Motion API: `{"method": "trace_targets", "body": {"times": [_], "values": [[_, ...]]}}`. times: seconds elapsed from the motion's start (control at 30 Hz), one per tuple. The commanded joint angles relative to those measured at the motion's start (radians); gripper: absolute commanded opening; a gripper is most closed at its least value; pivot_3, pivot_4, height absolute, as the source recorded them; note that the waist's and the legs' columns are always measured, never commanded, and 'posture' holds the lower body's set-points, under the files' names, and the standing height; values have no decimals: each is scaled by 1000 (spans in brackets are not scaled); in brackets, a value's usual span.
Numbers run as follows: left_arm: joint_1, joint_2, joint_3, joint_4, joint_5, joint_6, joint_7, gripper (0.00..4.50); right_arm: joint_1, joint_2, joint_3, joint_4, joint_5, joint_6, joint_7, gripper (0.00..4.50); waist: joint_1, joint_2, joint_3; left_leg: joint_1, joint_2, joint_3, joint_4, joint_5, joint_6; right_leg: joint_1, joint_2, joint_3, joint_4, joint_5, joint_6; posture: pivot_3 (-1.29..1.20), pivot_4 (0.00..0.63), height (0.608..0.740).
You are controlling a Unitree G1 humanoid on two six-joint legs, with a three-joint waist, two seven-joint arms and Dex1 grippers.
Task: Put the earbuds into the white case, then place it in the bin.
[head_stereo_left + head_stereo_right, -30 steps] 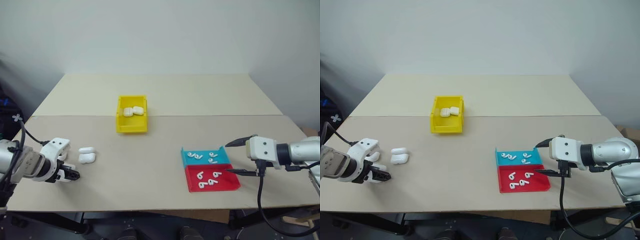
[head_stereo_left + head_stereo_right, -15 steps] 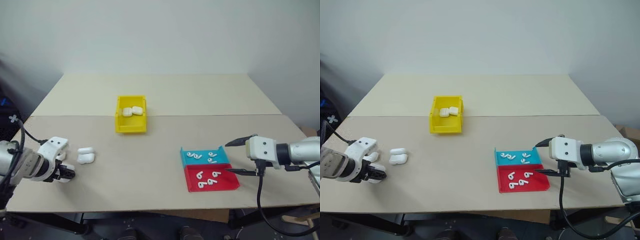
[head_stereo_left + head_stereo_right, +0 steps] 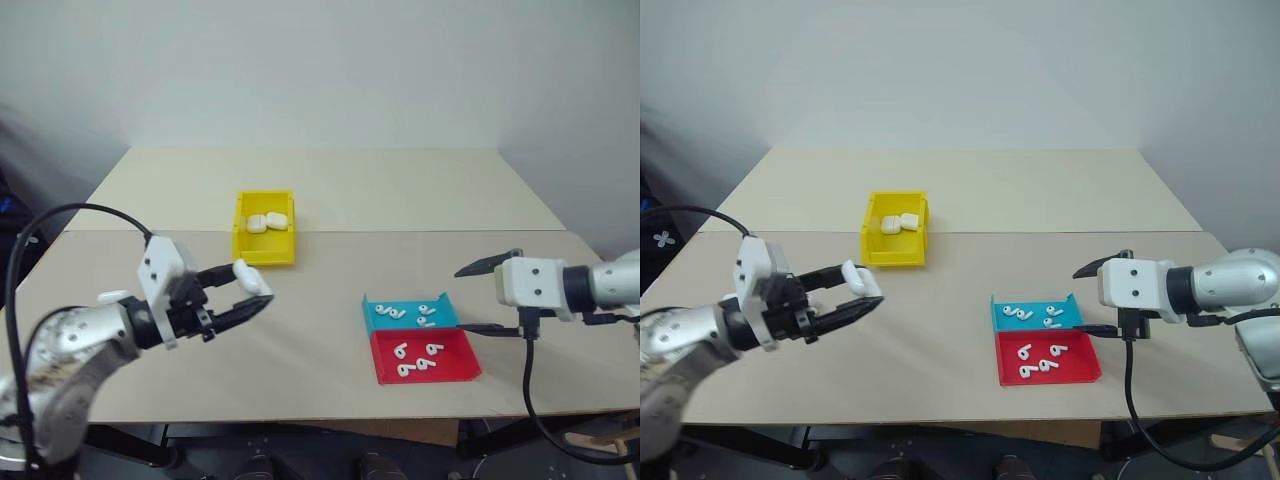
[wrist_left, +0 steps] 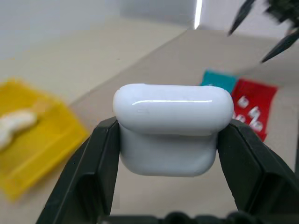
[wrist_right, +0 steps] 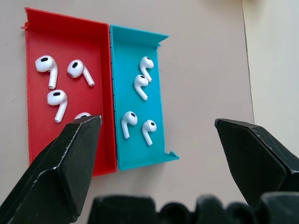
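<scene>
The left gripper point(image 3: 245, 294) is squeezing a white case point(image 4: 173, 133) between its two black fingers, up in the air just in front of the yellow bin point(image 3: 264, 250). Two more cases lie inside the bin. The right gripper point(image 3: 492, 297) is wide open, holding nothing, just right of the blue tray point(image 5: 135, 98) and red tray point(image 5: 65, 65) of earbuds point(image 5: 141, 86).

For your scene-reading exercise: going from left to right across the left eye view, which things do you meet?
left gripper holding a white case → yellow bin → blue tray above red tray → right gripper
</scene>
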Motion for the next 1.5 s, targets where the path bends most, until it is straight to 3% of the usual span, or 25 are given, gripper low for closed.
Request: {"method": "trace_targets", "body": {"times": [0.03, 0.23, 0.4, 0.83, 0.93, 1.0, 1.3, 1.4, 1.47, 1.5], "values": [[10, -70, -59, 107, 40, -223, -75, 2800, 4, -40, -28, -81, 14, 17, 23, 4500, 0, 0, 0, 0, 0, 0, 0, 0, 0, 0, 0, 0, 0, 0, 1, 0, 150, 740], [-30, -128, -154, 305, 66, -432, -224, 2800, -6, -38, 18, -173, 5, 66, 20, 4500, 0, 0, 0, -2, 0, 0, 1, 0, 0, -1, 0, 0, -1, -2, 4, 0, 150, 740], [-49, -147, -198, 372, 40, -505, -301, 2800, -64, -59, 104, -213, -36, 162, 32, 4500, -3, 0, 0, -2, 0, 0, 1, 0, 0, -1, 0, 0, -1, -2, 4, 0, 150, 740], [-33, -160, -211, 401, 11, -588, -355, 2800, -103, -36, 202, -264, -68, 239, 43, 4500, -2, 0, 0, -2, 0, 0, 1, 0, 0, -1, 0, 0, -1, -3, 7, 0, 150, 740], [-23, -155, -219, 407, 22, -605, -366, 2800, -83, -41, 225, -264, -74, 213, 66, 3933, -2, 0, 0, -2, 0, 0, 1, 0, 0, -1, 0, 0, -1, -3, 7, 0, 150, 740], [-15, -153, -224, 403, 23, -611, -367, 2800, -87, -37, 251, -245, -109, 202, 62, 3313, -2, 0, 0, -2, 0, 0, 1, 0, 0, -1, 0, 0, -1, -3, 7, 0, 150, 740], [10, -143, -237, 393, 54, -641, -351, 2800, -148, 19, 374, -138, -247, 208, 71, 3313, -4, 0, 0, -2, 1, 0, 1, 0, 0, -2, 0, 0, -1, -4, 6, 0, 150, 740], [32, -137, -239, 365, 57, -627, -322, 2800, -151, 30, 412, -115, -303, 165, 77, 2786, -3, 0, 0, -2, 1, 0, 1, 0, 0, -2, 0, 0, -1, -4, 6, 0, 150, 740], [42, -131, -239, 347, 54, -621, -313, 2800, -157, 45, 416, -106, -314, 150, 75, 2151, -3, 0, 0, -2, 1, 0, 1, 0, 0, -2, 0, 0, -1, -4, 6, 0, 150, 740], [47, -118, -240, 337, 57, -609, -307, 2800, -160, 49, 417, -104, -314, 142, 84, 2151, -3, 0, 0, -2, 1, 0, 1, 0, 0, -2, 0, 0, -1, -4, 6, 0, 150, 740]]}}
